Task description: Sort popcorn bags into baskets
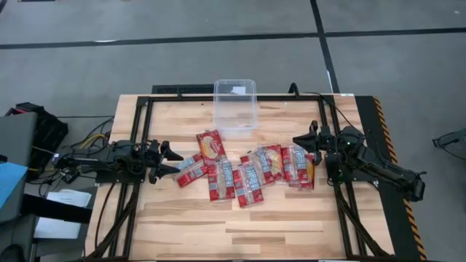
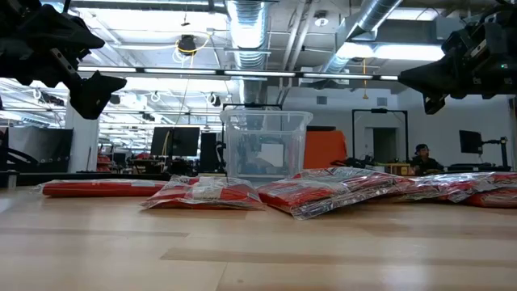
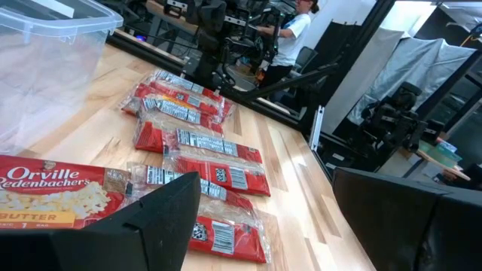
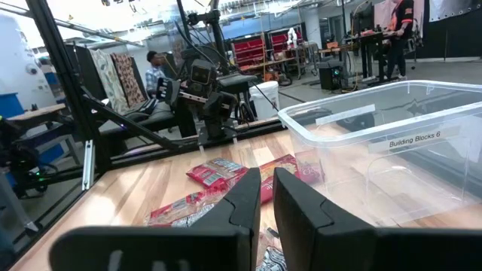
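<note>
Several red popcorn bags (image 1: 247, 173) lie flat in a loose row across the middle of the wooden table, some overlapping; the low view shows the same row of bags (image 2: 323, 190). One bag (image 1: 210, 144) lies face up nearest the clear bin (image 1: 234, 108), which stands empty at the far middle of the table. My left gripper (image 1: 178, 163) hovers open at the left end of the row, fingers wide apart in its wrist view (image 3: 263, 181). My right gripper (image 1: 297, 140) is shut and hovers just off the right end of the row, pointing across the table toward the other arm.
A black metal frame (image 1: 145, 98) runs around the tabletop. Cables and equipment (image 1: 44, 145) sit off the left edge, and a yellow-black striped strip (image 1: 382, 124) runs along the right. Bare wood (image 1: 240, 225) lies on the near side. People (image 3: 290, 34) show in the room beyond.
</note>
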You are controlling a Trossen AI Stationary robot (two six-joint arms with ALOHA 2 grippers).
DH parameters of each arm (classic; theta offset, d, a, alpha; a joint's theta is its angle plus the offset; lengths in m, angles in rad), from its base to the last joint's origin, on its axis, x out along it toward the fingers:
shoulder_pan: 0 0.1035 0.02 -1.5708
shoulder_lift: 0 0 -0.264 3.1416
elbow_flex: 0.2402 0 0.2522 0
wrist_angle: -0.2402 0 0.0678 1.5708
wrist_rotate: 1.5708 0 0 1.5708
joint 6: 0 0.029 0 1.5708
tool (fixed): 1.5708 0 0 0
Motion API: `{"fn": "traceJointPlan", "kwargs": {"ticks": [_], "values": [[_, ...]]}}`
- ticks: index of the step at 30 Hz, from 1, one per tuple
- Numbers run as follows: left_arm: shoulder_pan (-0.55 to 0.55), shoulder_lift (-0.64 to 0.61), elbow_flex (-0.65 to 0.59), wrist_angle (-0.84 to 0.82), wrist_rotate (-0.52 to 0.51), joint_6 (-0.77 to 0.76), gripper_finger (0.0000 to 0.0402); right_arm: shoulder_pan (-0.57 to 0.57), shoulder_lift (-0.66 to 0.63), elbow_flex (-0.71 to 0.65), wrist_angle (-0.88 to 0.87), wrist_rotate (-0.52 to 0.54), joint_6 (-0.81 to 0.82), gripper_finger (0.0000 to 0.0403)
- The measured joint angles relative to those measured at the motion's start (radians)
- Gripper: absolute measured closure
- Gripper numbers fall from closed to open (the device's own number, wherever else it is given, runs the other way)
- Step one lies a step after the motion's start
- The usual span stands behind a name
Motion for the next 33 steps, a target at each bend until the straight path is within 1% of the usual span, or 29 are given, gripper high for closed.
{"fn": "traceJointPlan", "kwargs": {"ticks": [12,14,17,20,23,26,29,31,33], "values": [[0.000,0.000,0.000,0.000,0.000,0.000,0.0109,0.000,0.000,0.000,0.000,0.000,0.000,0.0337],[0.000,0.000,0.000,0.002,-0.014,-0.002,0.0109,0.000,0.000,0.000,0.000,0.000,0.000,0.0337],[0.000,0.000,0.000,0.026,-0.069,-0.098,0.0109,0.000,0.000,0.000,0.000,0.000,0.000,0.0337],[0.000,0.000,0.000,0.048,-0.179,-0.219,0.0109,0.000,0.000,0.000,0.000,0.000,0.000,0.0337],[0.000,0.000,0.000,0.048,-0.359,-0.291,0.0109,0.000,0.000,0.000,0.000,0.000,0.000,0.0337],[0.000,0.000,0.000,0.049,-0.541,-0.338,0.0109,0.000,0.000,0.000,0.000,0.000,0.000,0.0337],[0.000,0.000,0.002,0.047,-0.691,-0.340,0.0109,0.000,0.000,0.000,0.004,0.010,0.001,0.0337],[0.000,0.000,0.004,0.031,-0.769,-0.344,0.0109,0.000,0.000,0.000,0.007,0.024,0.036,0.0337],[0.000,0.000,0.004,0.030,-0.799,-0.370,0.0109,0.000,0.000,0.000,0.014,0.024,0.102,0.0337]]}}
